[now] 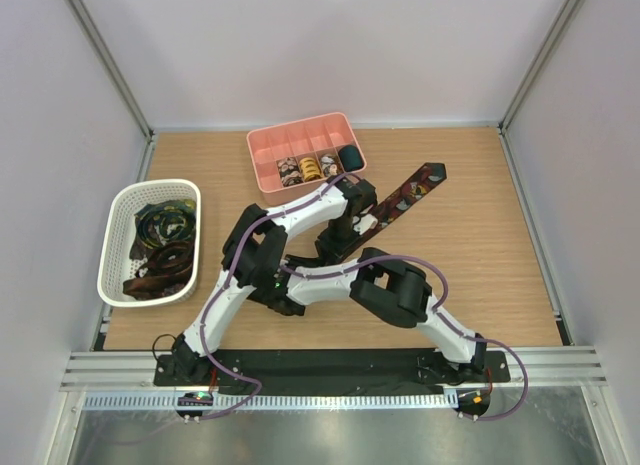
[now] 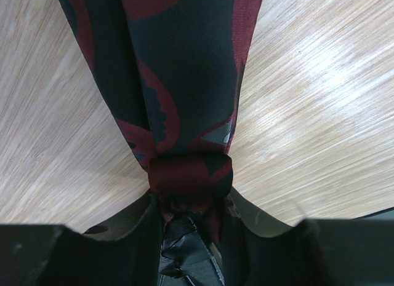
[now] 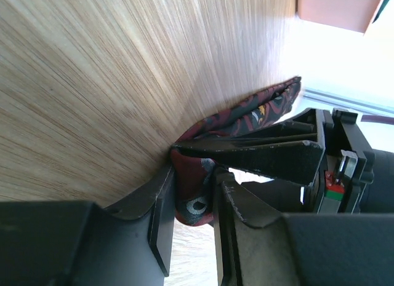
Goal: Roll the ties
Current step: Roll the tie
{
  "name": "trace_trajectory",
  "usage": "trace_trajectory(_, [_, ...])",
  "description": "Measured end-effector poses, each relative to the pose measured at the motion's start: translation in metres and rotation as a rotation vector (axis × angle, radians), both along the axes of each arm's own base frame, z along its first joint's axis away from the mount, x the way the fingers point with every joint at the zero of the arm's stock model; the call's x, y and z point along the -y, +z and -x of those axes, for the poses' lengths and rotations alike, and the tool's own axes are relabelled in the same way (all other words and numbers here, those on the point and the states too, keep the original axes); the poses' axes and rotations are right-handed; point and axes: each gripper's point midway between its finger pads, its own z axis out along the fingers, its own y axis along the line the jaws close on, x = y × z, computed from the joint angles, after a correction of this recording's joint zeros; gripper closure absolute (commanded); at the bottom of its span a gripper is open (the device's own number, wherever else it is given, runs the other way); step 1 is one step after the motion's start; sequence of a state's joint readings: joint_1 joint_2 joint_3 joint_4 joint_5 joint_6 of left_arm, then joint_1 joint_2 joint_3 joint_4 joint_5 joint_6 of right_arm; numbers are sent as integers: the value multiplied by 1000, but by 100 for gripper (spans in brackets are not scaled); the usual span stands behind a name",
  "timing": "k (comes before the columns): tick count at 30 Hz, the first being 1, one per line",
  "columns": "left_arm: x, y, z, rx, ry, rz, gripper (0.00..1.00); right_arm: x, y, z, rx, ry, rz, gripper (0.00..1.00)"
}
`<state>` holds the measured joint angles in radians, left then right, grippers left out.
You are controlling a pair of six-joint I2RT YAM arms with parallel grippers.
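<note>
Centre frame: L fingers (image 2: pixel 132 234) & R fingers (image 3: pixel 157 218) both pinch the tie (image 1: pixel 415 190) at its rolled end on tabletop (image 1: pixel 480 265); risk: uneven pull may let coil slacken.

on the table (image 1: pixel 480 275), the divided tray (image 1: pixel 262 145) sits at the far middle, with rolled ties (image 1: pixel 310 168) in its near row of compartments. the mesh basket (image 1: pixel 112 245) stands at the left edge, loose ties (image 1: pixel 165 253) inside. a long tie (image 1: pixel 418 188) lies diagonally, right of the tray. its near end sits between the fingers of the left gripper (image 2: pixel 192 197) and the right gripper (image 3: pixel 194 175).
</note>
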<state>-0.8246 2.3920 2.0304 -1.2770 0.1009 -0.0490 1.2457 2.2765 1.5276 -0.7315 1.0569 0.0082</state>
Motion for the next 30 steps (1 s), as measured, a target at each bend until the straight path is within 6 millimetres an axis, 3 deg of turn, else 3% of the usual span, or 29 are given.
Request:
trace_trajectory(8, [-1, 0, -2, 16, -4, -8, 35, 4, 0, -1, -44, -19, -49, 94])
trace_trajectory(17, [14, 8, -25, 148, -34, 68, 33, 7, 0, 4, -79, -25, -95, 94])
trace_trajectory(24, [27, 41, -42, 295, -47, 157, 33, 8, 2, 10, -117, -24, -144, 95])
trace_trajectory(30, [30, 92, -64, 498, -8, 263, 30, 8, 2, 16, -158, -21, -202, 95])
